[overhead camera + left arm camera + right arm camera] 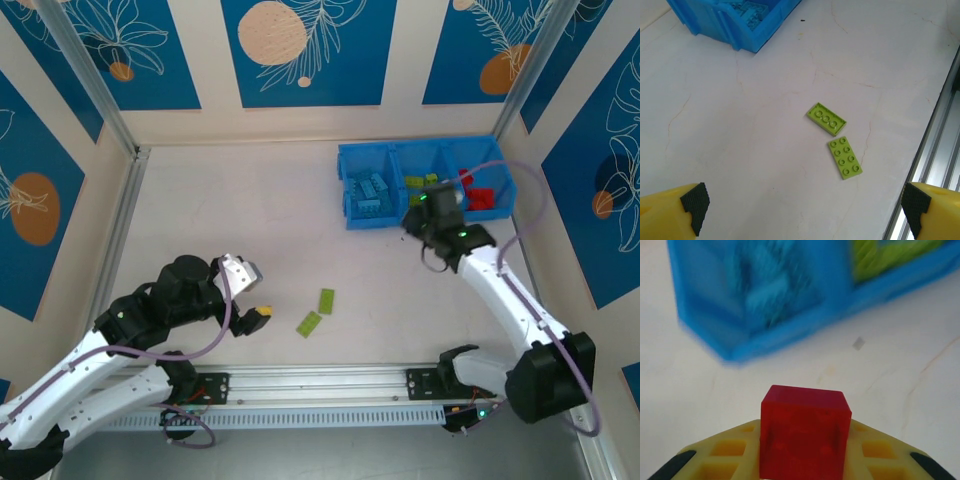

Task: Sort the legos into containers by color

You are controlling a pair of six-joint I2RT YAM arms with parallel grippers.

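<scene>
The right gripper point(802, 466) is clamped on a red lego brick point(804, 420), which is held above the counter point(250, 220) just in front of the blue bin tray point(345, 172). Light blue bricks point(366, 192) are seen in its left compartment, lime green bricks point(418, 183) in the middle and red bricks point(482, 196) in the right. The left gripper point(805, 210) is spread wide, and ahead of it a lime green plate point(826, 119) and a second lime green plate point(845, 157) are seen just beside each other on the counter.

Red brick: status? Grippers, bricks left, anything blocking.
Right gripper shut on red brick, just short of the bin. Left gripper open, above two unsorted green bricks. Nothing seen in the way.
</scene>
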